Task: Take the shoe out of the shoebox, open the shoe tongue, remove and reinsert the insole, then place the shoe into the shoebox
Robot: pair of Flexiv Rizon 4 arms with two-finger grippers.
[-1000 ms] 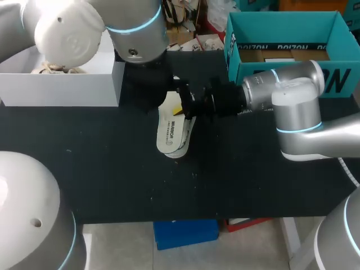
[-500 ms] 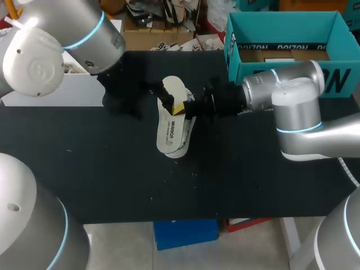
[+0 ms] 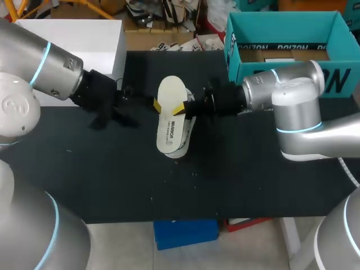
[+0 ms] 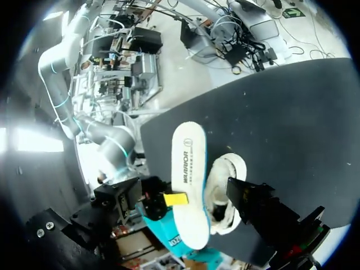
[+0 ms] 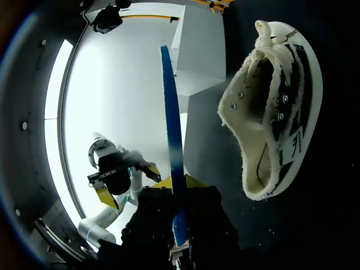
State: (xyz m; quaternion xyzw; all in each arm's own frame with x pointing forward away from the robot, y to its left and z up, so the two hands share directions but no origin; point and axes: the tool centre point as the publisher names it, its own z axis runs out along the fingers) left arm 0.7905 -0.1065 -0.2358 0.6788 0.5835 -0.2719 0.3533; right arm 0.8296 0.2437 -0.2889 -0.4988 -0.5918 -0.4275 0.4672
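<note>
your right gripper [image 5: 177, 182] sat over the middle of the tabletop [image 3: 112, 180], and yes, it was pinching the insole [image 3: 171, 93]: one yellow-tipped finger on each face, with the insole edge-on to that wrist's camera. the insole was up off the tabletop and lying roughly flat, with its printed face up and blue along its edge. look just beneath and beside it: the shoe [image 5: 253, 129] lay on its side on the tabletop. it was cream canvas, with its opening turned toward the insole, and neither claw was touching it. just left of the insole, your left gripper [image 3: 126, 104] hung apart from it, its fingers spread wide with nothing between them. a white box [image 3: 67, 39] stood at the far left corner. a teal box [image 3: 233, 53] stood at the far right corner, behind your right arm.
</note>
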